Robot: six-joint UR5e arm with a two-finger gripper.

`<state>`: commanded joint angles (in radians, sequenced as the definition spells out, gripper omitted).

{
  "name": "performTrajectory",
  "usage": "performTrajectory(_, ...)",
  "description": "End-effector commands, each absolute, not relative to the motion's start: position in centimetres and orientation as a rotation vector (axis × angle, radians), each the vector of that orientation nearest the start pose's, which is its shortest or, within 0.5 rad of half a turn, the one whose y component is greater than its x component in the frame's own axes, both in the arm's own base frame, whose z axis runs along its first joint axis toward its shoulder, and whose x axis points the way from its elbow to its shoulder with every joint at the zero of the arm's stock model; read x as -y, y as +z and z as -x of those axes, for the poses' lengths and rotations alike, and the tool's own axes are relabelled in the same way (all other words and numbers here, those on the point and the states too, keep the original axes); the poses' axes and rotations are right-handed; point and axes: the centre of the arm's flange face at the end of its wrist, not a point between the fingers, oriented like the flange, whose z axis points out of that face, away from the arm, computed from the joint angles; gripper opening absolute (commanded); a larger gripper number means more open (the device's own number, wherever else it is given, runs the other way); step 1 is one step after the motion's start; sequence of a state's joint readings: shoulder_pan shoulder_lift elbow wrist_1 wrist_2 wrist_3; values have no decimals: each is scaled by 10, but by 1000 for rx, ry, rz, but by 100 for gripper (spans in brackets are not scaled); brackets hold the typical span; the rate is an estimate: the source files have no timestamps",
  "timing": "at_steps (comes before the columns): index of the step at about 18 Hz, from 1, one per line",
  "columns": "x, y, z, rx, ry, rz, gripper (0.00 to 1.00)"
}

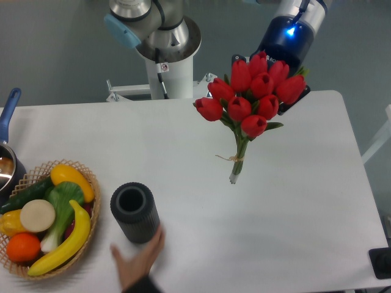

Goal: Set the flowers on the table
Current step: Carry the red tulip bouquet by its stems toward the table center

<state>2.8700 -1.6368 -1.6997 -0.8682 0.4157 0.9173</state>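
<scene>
dark ribbed vase (pixel 135 213) upright beside fruit basket (pixel 85 177) (pot (pixel 7 166) far left)

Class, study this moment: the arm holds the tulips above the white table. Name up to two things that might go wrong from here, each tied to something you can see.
1. The flowers hide the gripper's fingers, so the grip cannot be judged; the top-heavy bunch might slip or land on its blooms.
2. A person's hand touches the dark vase on the table; a wide arm swing could come near it.

text: none legible | small sticker on robot base (pixel 164 67): too small to read
</scene>
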Motion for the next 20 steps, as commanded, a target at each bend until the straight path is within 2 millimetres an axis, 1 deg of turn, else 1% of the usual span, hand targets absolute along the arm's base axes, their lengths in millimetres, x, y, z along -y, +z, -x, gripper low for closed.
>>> performTrajectory(5,-355,525,437,43,-108,1934,40)
performTrajectory(8,-350,527,440,53,-87,1944,40)
performTrajectory(12,-346,529,445,71,-40,1987,40)
performTrajectory(14,-345,531,443,77,-11,2013,40)
performTrajectory(15,-344,533,441,75,14,2034,43)
performTrajectory(16,-344,535,438,80,39,2060,43)
performTrajectory(20,-342,531,440,109,102,2138,43)
